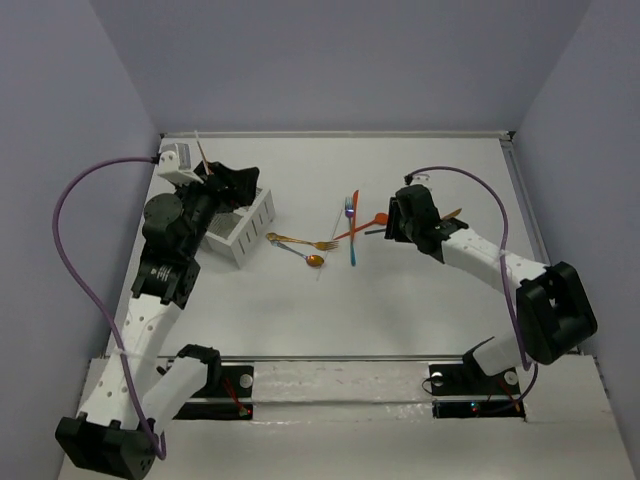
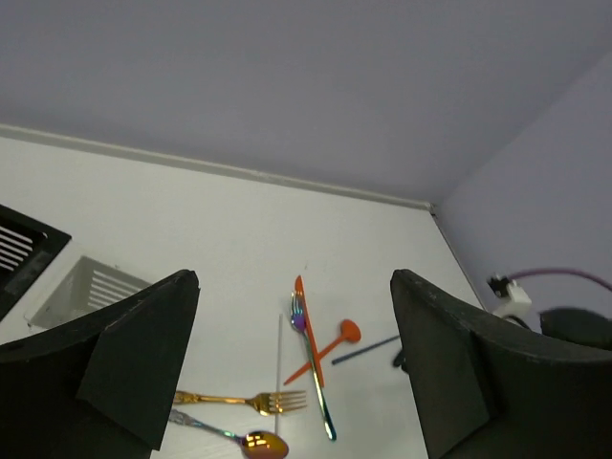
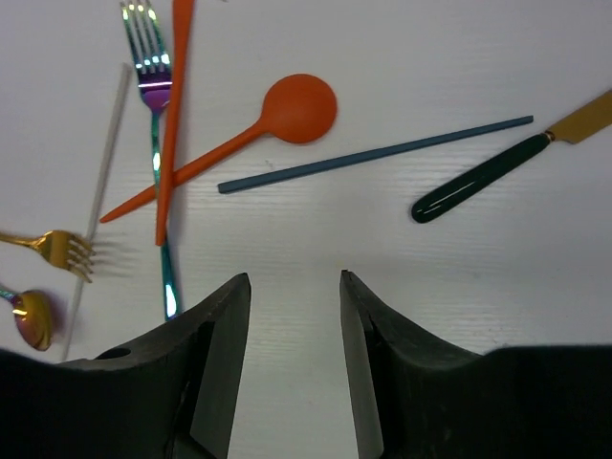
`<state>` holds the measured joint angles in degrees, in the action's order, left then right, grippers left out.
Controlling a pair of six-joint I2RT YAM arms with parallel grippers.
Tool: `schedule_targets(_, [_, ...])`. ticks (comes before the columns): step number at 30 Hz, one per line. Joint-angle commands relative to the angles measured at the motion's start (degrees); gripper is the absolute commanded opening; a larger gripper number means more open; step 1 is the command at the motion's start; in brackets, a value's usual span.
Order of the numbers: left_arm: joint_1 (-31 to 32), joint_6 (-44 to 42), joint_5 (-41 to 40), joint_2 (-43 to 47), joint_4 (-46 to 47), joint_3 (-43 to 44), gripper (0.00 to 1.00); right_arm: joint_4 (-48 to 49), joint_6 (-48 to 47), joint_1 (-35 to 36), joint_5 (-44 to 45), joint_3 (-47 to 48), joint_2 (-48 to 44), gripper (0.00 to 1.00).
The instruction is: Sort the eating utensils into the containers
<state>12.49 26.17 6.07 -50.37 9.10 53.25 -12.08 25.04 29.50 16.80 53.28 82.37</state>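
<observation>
Utensils lie scattered mid-table (image 1: pixel 420 300) between your two arms. The gold fork (image 1: pixel 300 242) lies left to right, tines toward the right arm. Just on its near side the gold-bowled spoon (image 1: pixel 313 260) slants the same way, with its bowl at the right end.

The iridescent fork (image 3: pixel 153 86), blue and purple, runs near to far with its tines toward the back wall. The orange-red blade (image 3: pixel 175 105), slim and pointed, lies almost along the fork and crosses its handle. The orange-red spoon (image 3: pixel 287 115) cuts across both on a diagonal, its round bowl toward the far right. The pale stick (image 3: pixel 100 163) lies just left of the fork, nearly parallel to it.

The blue stick (image 3: pixel 373 155) lies close to left-right, its right end a little farther back. Just right of it, and apart from it, the knife (image 3: pixel 478 177) has a dark green handle toward the near left and a gold blade toward the far right.

Your right gripper (image 3: pixel 295 282) hovers on the near side of the blue stick, jaws partly apart with nothing between them. Your left gripper (image 2: pixel 294 282) is spread wide and empty at the far left, close to the white caddy (image 2: pixel 91 287) and the black caddy (image 2: pixel 24 251), both slotted and standing side by side.
</observation>
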Motion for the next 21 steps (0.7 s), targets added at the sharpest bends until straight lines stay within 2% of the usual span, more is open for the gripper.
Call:
schedule_targets(1, [1.3,-2.7,4.75,7.73,-3.21,-6.22,0.94,-1.37,-0.69,-3.83,-0.53,5.34,4.46,0.51])
schedule_targets(5, [1.31,-4.64,4.39,14.77,-3.65,-11.42,0.97,-1.55,0.45,-4.45,-0.62,8.59,9.82,0.55])
schedule_targets(13, [1.31,-5.17,8.61,17.32,-3.66,-10.36,0.98,-2.87,5.28,-4.97,2.62,14.75,19.75,0.58])
schedule_targets(21, [1.31,-4.64,12.04,18.46,-3.04,-10.36,0.98,-4.62,7.57,-5.5,6.14,16.51,23.54,0.59])
